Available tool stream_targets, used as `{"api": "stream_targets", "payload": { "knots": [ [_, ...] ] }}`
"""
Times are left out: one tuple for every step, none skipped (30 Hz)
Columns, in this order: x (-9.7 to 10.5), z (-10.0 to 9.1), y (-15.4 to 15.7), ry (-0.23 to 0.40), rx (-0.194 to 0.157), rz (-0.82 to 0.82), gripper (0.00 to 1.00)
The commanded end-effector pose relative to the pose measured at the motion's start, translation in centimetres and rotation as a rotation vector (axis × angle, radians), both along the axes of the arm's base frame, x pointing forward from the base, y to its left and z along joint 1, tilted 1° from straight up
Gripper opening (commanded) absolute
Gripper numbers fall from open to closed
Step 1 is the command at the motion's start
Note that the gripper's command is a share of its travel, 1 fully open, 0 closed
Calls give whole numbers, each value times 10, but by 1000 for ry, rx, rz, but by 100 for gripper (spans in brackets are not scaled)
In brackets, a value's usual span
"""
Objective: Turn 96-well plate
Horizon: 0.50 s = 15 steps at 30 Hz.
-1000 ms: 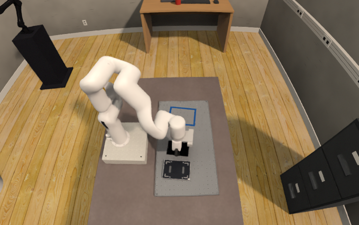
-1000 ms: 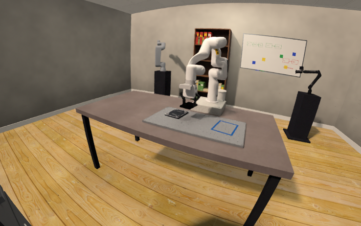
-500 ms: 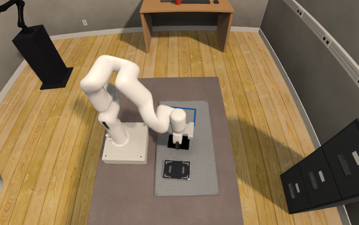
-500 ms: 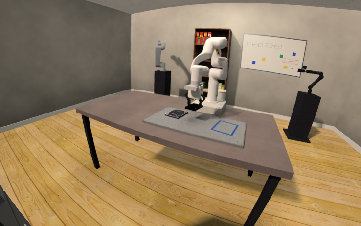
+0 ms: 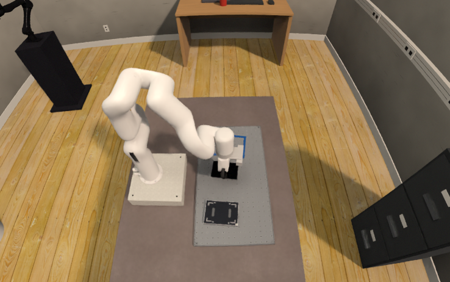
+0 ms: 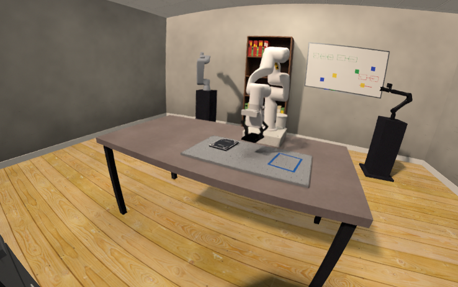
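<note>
My gripper [image 5: 224, 173] is shut on the black 96-well plate [image 5: 227, 173] and holds it in the air above the grey perforated board [image 5: 233, 189]. The plate sits between the black nest N1 [image 5: 221, 212] and the blue square outline [image 5: 239, 146]. In the side view the gripper [image 6: 254, 133] carries the plate [image 6: 252, 137] well above the board, behind and to the right of the nest [image 6: 223, 143]. The nest stands empty, with white corner locators showing. I cannot tell where the plate's cut-off corner points.
The arm's white base block [image 5: 157, 179] stands on the table left of the board. The blue square outline [image 6: 285, 161] is marked on the board's far end. A black cabinet [image 5: 408, 209] stands on the floor to the right.
</note>
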State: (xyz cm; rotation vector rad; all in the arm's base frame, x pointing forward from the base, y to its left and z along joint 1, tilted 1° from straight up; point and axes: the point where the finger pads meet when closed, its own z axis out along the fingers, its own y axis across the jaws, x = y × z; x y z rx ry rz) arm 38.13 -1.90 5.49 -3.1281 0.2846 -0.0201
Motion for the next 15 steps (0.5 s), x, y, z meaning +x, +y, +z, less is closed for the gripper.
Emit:
{"api": "stream_targets", "payload": {
  "knots": [
    [3, 1, 11, -4, 0, 0, 0],
    [4, 1, 15, -4, 0, 0, 0],
    [4, 1, 18, -4, 1, 0, 0],
    [5, 0, 21, -4, 1, 0, 0],
    [5, 0, 25, -4, 0, 0, 0],
    [6, 0, 28, -4, 0, 0, 0],
    [6, 0, 31, -4, 0, 0, 0],
    [7, 0, 34, -4, 0, 0, 0],
    [7, 0, 38, -4, 0, 0, 0],
    [8, 0, 41, -4, 0, 0, 0],
    [8, 0, 44, -4, 0, 0, 0],
    [9, 0, 48, -4, 0, 0, 0],
    [9, 0, 48, -4, 0, 0, 0],
    [9, 0, 48, -4, 0, 0, 0],
    [9, 0, 51, -4, 0, 0, 0]
  ]
}}
